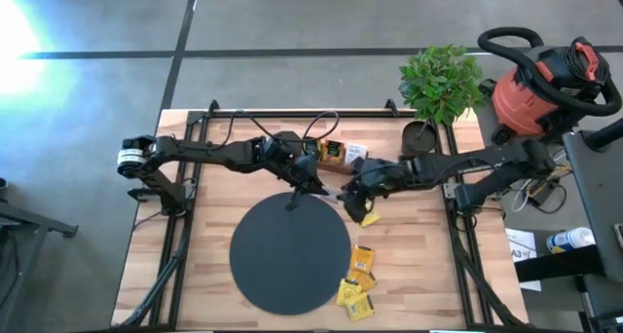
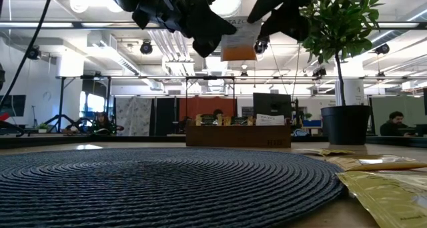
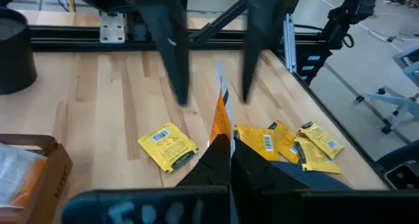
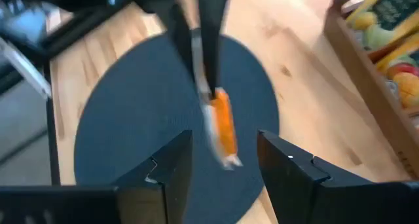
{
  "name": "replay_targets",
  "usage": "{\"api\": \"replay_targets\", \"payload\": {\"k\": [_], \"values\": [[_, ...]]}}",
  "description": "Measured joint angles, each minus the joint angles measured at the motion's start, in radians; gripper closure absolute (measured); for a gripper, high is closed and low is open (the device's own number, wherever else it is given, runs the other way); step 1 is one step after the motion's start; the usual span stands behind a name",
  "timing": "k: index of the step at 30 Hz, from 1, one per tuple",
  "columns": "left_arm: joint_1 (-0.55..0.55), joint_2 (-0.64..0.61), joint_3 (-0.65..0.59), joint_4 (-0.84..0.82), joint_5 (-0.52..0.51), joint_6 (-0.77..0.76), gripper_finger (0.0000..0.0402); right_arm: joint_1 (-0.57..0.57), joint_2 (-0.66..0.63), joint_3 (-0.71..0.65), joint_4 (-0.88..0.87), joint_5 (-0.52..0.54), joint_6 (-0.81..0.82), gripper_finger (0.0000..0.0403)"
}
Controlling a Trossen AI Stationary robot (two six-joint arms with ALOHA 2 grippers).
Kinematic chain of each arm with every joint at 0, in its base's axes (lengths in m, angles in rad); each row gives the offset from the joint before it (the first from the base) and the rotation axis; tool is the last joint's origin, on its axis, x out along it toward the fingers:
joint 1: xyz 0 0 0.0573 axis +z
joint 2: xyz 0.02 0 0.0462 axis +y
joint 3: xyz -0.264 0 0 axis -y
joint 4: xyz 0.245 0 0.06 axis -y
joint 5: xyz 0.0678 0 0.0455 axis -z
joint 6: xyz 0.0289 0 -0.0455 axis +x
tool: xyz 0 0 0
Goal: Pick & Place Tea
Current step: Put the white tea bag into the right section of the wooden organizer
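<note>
My left gripper (image 1: 316, 185) is shut on an orange-red and white tea sachet (image 3: 221, 119), high above the far edge of the black disc (image 1: 290, 252). The sachet also shows in the low view (image 2: 239, 47) and the right wrist view (image 4: 222, 129). My right gripper (image 1: 348, 192) is open and faces the left one. Its two fingers (image 3: 177, 60) stand on either side of the sachet without touching it. Several yellow sachets (image 1: 360, 275) lie flat on the table to the right of the disc; one more (image 1: 370, 216) lies below the right gripper. My left gripper pinches the sachet by one end (image 3: 222, 140) between its two shut fingers. The rest of the sachet sticks out past the fingertips toward my right gripper. It is lifted clear of the table and the disc.
A brown wooden tray (image 1: 336, 153) with more packets stands at the table's far side behind the grippers. A black pot (image 1: 421, 136) with a green plant stands at the far right. A dark frame runs along the table's edges.
</note>
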Motion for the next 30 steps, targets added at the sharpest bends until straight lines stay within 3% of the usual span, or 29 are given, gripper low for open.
{"api": "replay_targets", "payload": {"k": [7, 17, 20, 23, 30], "values": [[0.003, 0.000, -0.007, -0.002, -0.011, 0.013, 0.0401, -0.006, 0.099, 0.135, -0.149, -0.008, -0.086, 0.0249], [0.004, 0.000, -0.008, -0.006, -0.012, 0.019, 0.0401, -0.034, 0.119, 0.171, -0.179, -0.042, -0.121, 0.0352], [0.004, 0.000, -0.008, -0.006, -0.038, 0.021, 0.0401, -0.035, 0.119, 0.171, -0.179, -0.044, -0.122, 0.0386], [0.004, 0.000, -0.008, -0.004, -0.095, 0.026, 0.0400, -0.039, 0.119, 0.170, -0.183, -0.042, -0.122, 0.0393], [0.002, -0.001, -0.008, -0.007, -0.169, 0.024, 0.0329, -0.055, 0.119, 0.170, -0.246, 0.000, -0.122, 0.0394]]}}
